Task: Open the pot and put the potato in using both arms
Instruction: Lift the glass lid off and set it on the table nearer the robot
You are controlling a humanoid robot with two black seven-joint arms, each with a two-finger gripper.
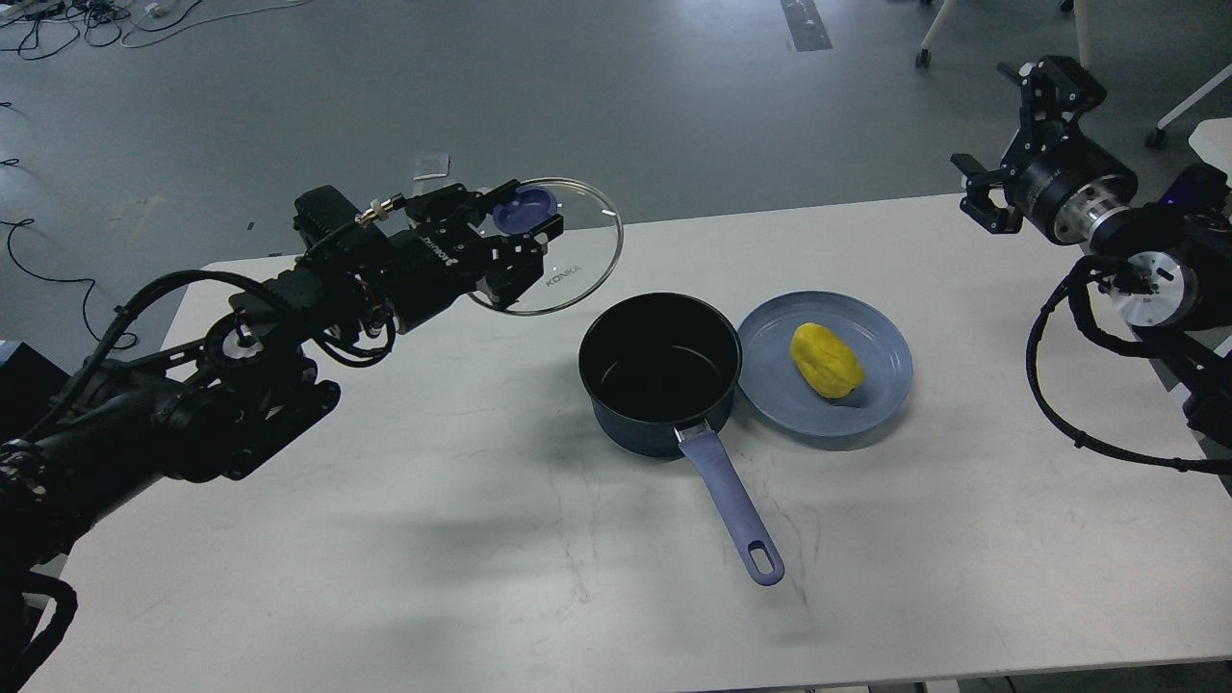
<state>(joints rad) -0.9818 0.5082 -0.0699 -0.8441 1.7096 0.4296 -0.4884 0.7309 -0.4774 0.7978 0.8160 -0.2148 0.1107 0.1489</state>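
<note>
your left claw [525, 231] was pinching the blue knob of the glass lid [568, 274], holding the lid tilted in the air up and left of the pot [660, 373]. pot sat uncovered mid surface [462, 539], black inside showing, lavender handle [733, 504] pointing toward you and slightly right. potato [826, 360] lay on the blue plate [871, 409], plate rim touching the pot's right side. your right claw [982, 197] hovered high off the far right edge of the surface, well apart from the plate; fingers looked spread, holding nothing.
</note>
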